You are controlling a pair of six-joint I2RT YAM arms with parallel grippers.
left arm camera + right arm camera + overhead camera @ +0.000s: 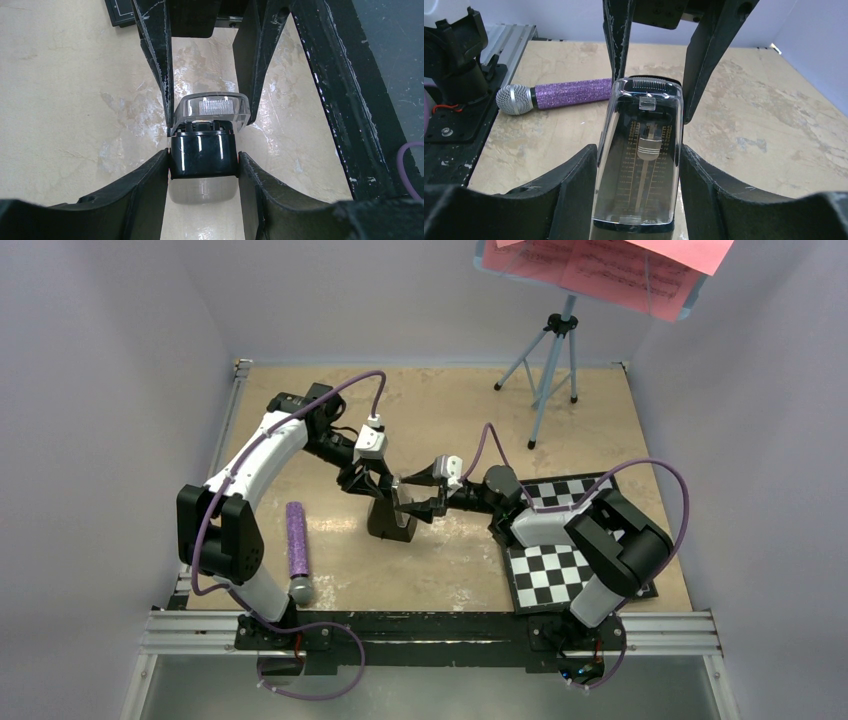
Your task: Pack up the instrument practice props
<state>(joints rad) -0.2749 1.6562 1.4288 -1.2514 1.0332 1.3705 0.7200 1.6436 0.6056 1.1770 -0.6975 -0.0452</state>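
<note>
The black metronome (392,520) stands on the table between the two arms. My left gripper (204,160) is shut on its glossy black body (204,156), a finger pressed against each side. My right gripper (639,155) is shut on the clear plastic cover (640,165), through which the pendulum and scale show. Seen from above, the left gripper (383,492) and the right gripper (425,498) meet at the metronome from opposite sides. The light-blue music stand (553,360) stands at the back right on its tripod, with pink sheet-music pages (610,265) on its desk.
A purple glitter microphone (297,548) lies at the near left, also in the right wrist view as the microphone (559,95). A black-and-white checkered board (550,578) lies under the right arm. Walls close in the table on three sides.
</note>
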